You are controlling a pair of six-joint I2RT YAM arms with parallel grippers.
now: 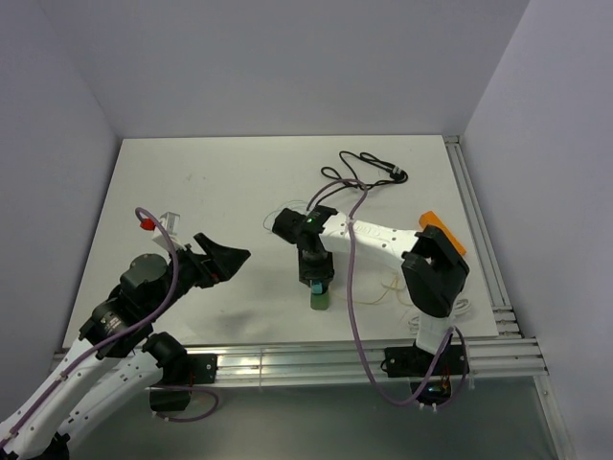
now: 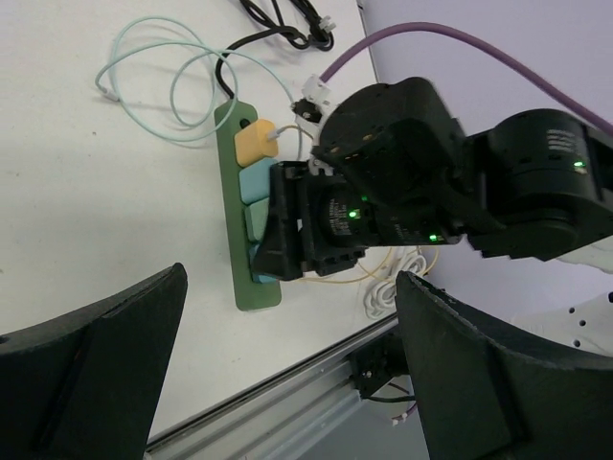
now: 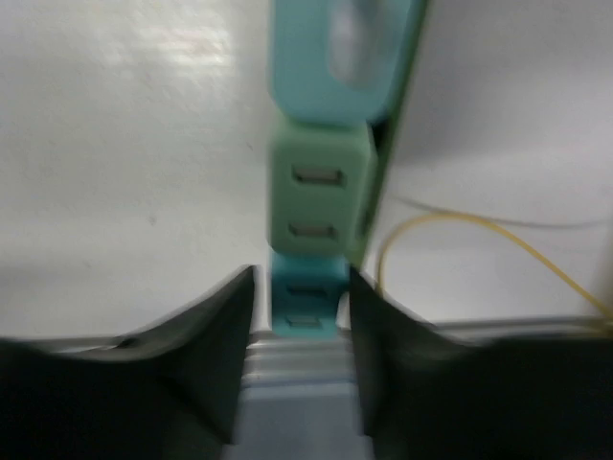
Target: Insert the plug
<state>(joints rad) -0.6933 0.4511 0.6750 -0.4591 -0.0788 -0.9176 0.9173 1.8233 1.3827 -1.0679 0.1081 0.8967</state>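
Note:
A green socket strip (image 2: 237,192) lies on the white table, carrying a yellow block (image 2: 255,144) and aqua, pale green and teal blocks. My right gripper (image 1: 314,281) points down over the strip's near end (image 1: 319,301). In the right wrist view it (image 3: 301,307) is part open at the teal socket block (image 3: 305,292), with the pale green block (image 3: 318,196) just beyond. My left gripper (image 1: 225,261) is open and empty, raised to the left of the strip; its own view shows it (image 2: 292,383) wide open.
A black cable (image 1: 369,172) lies coiled at the back. A mint cable (image 2: 163,67), a thin yellow cable (image 3: 479,240) and a white coiled cable (image 2: 393,287) lie around the strip. An orange part (image 1: 442,230) sits right. An aluminium rail (image 1: 335,359) runs along the near edge.

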